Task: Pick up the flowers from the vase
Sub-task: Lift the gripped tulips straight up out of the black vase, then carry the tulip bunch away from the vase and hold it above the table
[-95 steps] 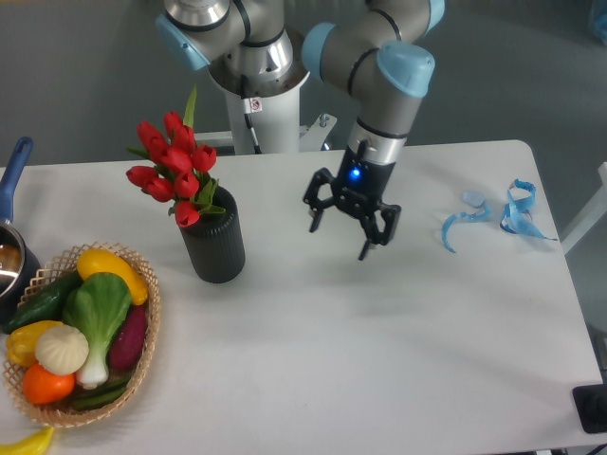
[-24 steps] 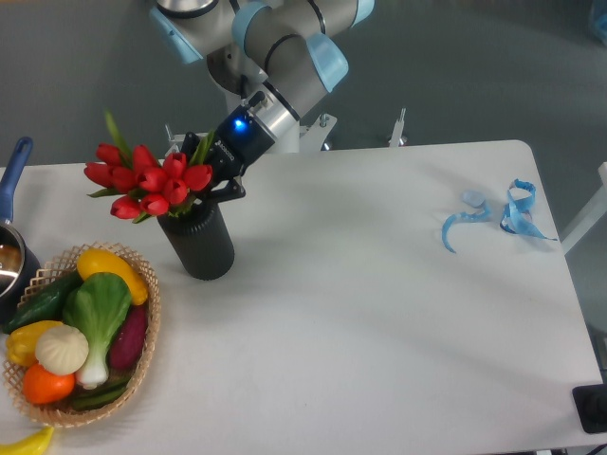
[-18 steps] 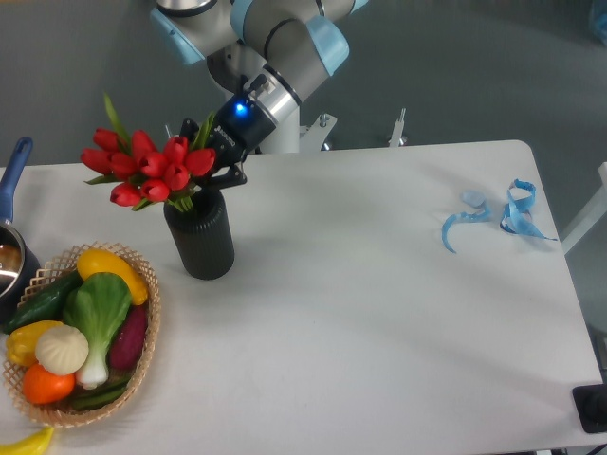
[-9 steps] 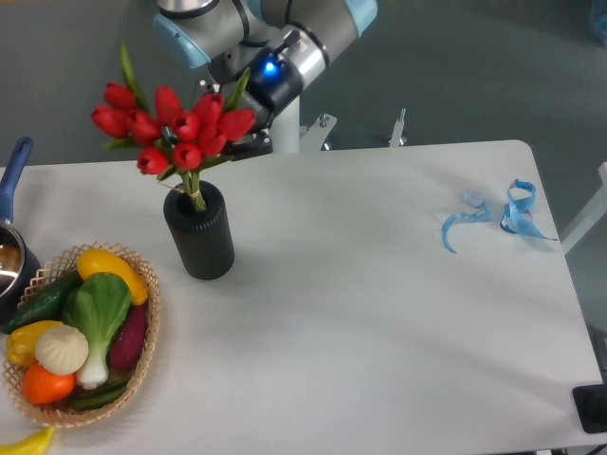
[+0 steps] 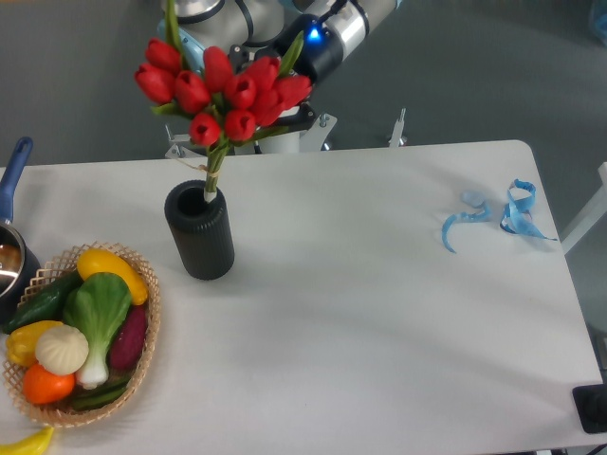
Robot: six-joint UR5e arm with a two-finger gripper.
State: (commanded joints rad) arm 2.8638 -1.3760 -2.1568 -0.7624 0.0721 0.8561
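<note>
Arm reaches from 12 o'clock toward 9; end effector clamped on tulip bunch, stem tips just at the black vase mouth. No legible writing.

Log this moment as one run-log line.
phase: lifting | hand: shut on bunch of red tulips | stem tips at mouth of black ribbed vase | vase upright on white table
</note>
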